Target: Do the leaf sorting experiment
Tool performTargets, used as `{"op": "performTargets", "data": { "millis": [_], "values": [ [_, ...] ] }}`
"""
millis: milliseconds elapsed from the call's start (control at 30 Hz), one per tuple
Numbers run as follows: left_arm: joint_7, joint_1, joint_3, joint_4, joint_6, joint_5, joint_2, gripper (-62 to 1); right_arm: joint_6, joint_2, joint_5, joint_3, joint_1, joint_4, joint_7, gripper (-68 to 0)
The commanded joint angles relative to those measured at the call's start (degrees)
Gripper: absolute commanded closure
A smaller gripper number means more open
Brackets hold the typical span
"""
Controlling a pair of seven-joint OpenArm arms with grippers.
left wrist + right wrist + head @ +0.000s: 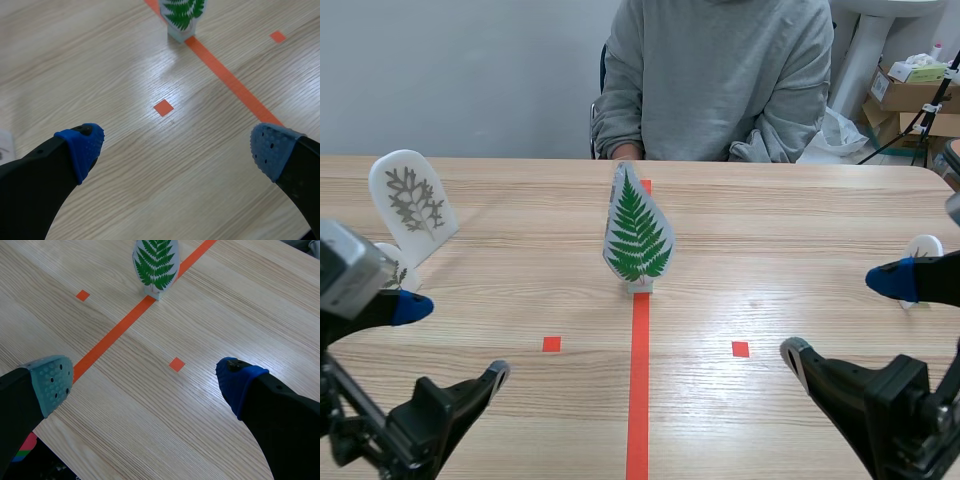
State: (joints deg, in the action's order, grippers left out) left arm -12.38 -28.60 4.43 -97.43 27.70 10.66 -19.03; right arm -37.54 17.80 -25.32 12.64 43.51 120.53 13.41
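Fern card (638, 235) stands upright mid-scene on the counter (770, 220); near, the left end effector (177, 149) and right end effector (144, 382) are spread.

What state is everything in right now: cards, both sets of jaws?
Fern card: standing upright on the red tape line, ungripped.
Grey leaf card: standing on the left arm's side, ungripped.
White piece: on the right arm's side, partly hidden, state unclear.
Left gripper: jaws open, empty.
Right gripper: jaws open, empty.
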Motion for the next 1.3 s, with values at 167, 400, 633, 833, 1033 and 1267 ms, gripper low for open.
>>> {"op": "performTargets", "data": {
  "millis": [167, 400, 633, 833, 1033, 1267],
  "values": [
    [0.8, 18.4, -9.5, 15.3, 3.5, 0.6, -1.8, -62.3, 0.0, 0.6, -0.4, 0.2, -0.7, -0.1, -0.9, -58.4],
    [2.4, 36.3, -20.1, 32.3, 3.8, 0.6, -0.4, -62.3, 0.0, 0.6, -0.4, 0.2, -0.7, -0.1, -0.8, -58.5],
    [2.7, 47.0, -23.9, 45.0, 3.8, 0.6, 5.8, -62.3, 0.0, 0.6, -0.4, 0.2, -0.7, -0.1, -0.9, -58.5],
    [2.8, 50.3, -24.5, 50.0, 3.4, 0.2, 11.5, -62.3, 0.0, 0.6, -0.4, 0.2, -0.7, -0.1, -0.9, -58.5],
    [3.2, 50.7, -24.4, 50.8, 2.2, 0.2, 14.9, -62.3, 0.0, 0.6, -0.4, 0.2, -0.7, -0.1, -0.9, -58.5],
    [3.9, 50.7, -24.4, 50.8, 0.0, -2.4, 17.4, -62.3, 0.0, 0.6, -0.5, 0.2, -0.7, -0.1, -0.9, -58.5]
  ]
}}
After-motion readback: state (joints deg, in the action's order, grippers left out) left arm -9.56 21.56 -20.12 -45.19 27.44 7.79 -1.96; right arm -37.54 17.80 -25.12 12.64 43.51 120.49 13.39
